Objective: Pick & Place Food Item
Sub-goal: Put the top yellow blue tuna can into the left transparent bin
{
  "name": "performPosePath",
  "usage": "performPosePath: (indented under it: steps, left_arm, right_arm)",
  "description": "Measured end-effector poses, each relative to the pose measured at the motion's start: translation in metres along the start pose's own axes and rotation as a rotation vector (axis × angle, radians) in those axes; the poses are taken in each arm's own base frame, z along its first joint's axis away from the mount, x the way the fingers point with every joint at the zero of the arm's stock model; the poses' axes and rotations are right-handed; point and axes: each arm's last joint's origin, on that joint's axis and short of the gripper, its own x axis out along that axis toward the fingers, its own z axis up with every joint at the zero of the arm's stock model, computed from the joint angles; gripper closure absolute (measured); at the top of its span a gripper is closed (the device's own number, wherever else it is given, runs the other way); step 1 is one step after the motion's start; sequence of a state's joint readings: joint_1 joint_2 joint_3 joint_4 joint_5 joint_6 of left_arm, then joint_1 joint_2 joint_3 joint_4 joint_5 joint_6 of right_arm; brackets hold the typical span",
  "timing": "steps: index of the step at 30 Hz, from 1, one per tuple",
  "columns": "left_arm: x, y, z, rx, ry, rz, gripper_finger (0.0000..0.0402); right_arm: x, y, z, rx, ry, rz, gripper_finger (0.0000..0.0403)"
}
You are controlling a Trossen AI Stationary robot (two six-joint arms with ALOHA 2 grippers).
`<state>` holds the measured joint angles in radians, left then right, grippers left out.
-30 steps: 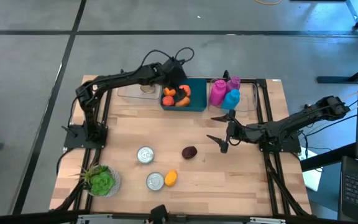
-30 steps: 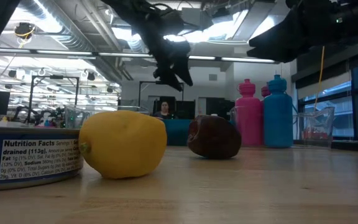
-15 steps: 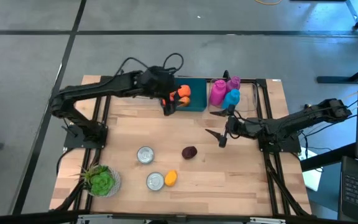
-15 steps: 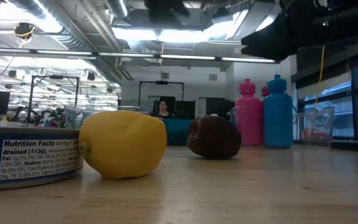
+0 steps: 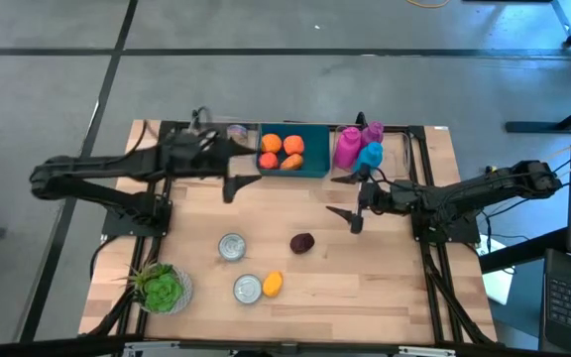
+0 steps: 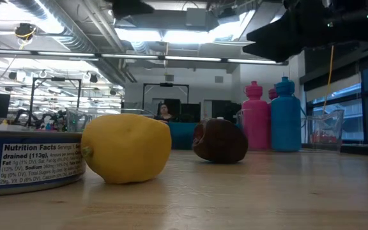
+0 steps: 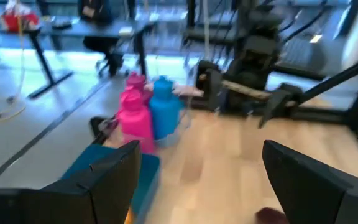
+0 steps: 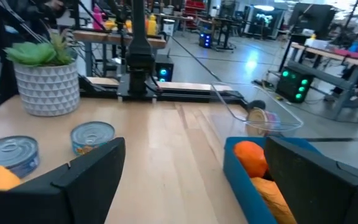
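Note:
A blue bin (image 5: 317,164) at the table's far edge holds several orange fruits (image 5: 293,146). A dark purple-brown fruit (image 5: 302,242) lies on the table's middle, also in the low view (image 6: 220,142). A yellow lemon (image 5: 273,284) lies near the front beside a can. My left gripper (image 5: 238,183) hangs open above the table, left of the bin, with nothing between its fingers (image 7: 98,186). My right gripper (image 5: 345,197) stands open and bare right of the middle, near the bottles, pointing toward the table's left.
Pink bottles (image 5: 347,147) and a blue bottle (image 5: 369,157) stand right of the bin. A clear container (image 5: 211,144) sits left of it. Two cans (image 5: 231,247) (image 5: 248,288) and a potted plant (image 5: 162,288) stand front left.
My left gripper has drawn back from above the blue bin toward the table's left, rising and levelling out, its fingers still open. My right gripper has shifted a little toward the far edge.

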<state>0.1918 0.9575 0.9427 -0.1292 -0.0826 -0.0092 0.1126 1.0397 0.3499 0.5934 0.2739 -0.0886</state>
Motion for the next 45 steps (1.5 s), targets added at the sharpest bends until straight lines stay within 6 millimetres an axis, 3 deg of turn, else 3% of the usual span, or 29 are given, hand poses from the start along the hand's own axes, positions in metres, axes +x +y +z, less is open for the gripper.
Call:
performPosePath:
  steps: [9,17,26,30,37,45]
  left_arm:
    - [-0.036,-0.011,-0.067,-0.104,-0.166,-0.102,0.0077]
    - [-0.038,-0.029,-0.104,-0.194,-0.070,-0.197,0.0077]
    - [-0.027,-0.059,-0.124,-0.167,0.058,-0.204,0.0077]
    - [-0.029,-0.069,-0.131,-0.179,0.114,-0.206,0.0077]
    - [-0.039,-0.077,-0.150,-0.230,0.293,-0.151,0.0077]
    - [-0.045,-0.085,-0.162,-0.279,0.450,-0.159,0.0077]
  right_arm:
    - [0.000,0.000,0.000,0.125,-0.002,0.028,0.0021]
    - [0.004,0.004,-0.005,0.235,0.025,0.097,0.0021]
    - [0.023,0.028,-0.023,0.284,0.053,0.170,0.0021]
    - [0.032,0.036,-0.021,0.287,0.064,0.190,0.0021]
    - [0.051,0.045,-0.014,0.285,0.066,0.200,0.0021]
    - [0.072,0.054,-0.020,0.265,0.108,0.197,0.0021]
